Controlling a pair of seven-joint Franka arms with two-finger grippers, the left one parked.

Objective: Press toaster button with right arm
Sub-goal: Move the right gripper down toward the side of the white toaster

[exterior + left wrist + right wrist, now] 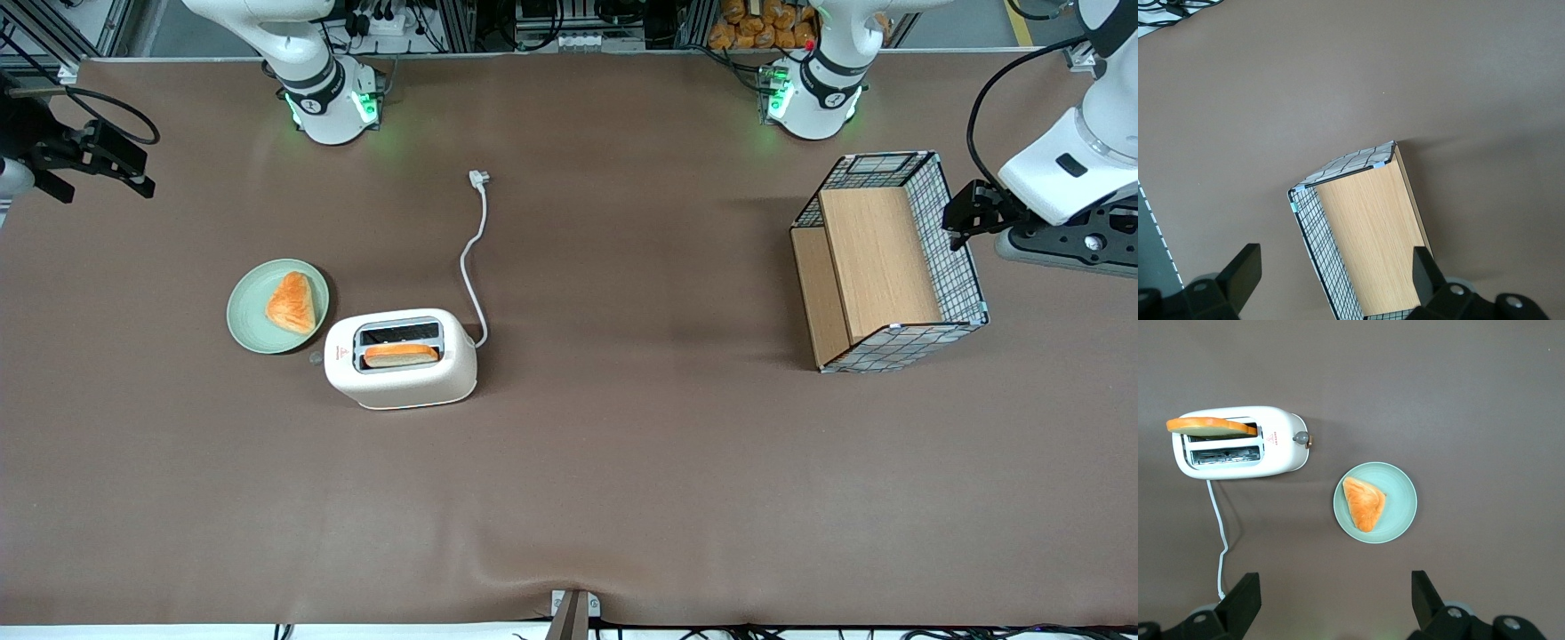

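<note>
My right arm's gripper (124, 178) hangs with fingers spread at about ten o'clock from the toaster (402, 359), well apart. The reach has not started. Next I must descend onto the toaster button (1300, 439), beside the plate (253, 324).

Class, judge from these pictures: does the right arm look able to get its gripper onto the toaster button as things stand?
Probably yes. The gripper hangs open, well off the toaster, at the working arm's end of the table. The toaster button juts from the narrow end; the plate lies beside that end but apart, leaving bare table around the knob.
</note>
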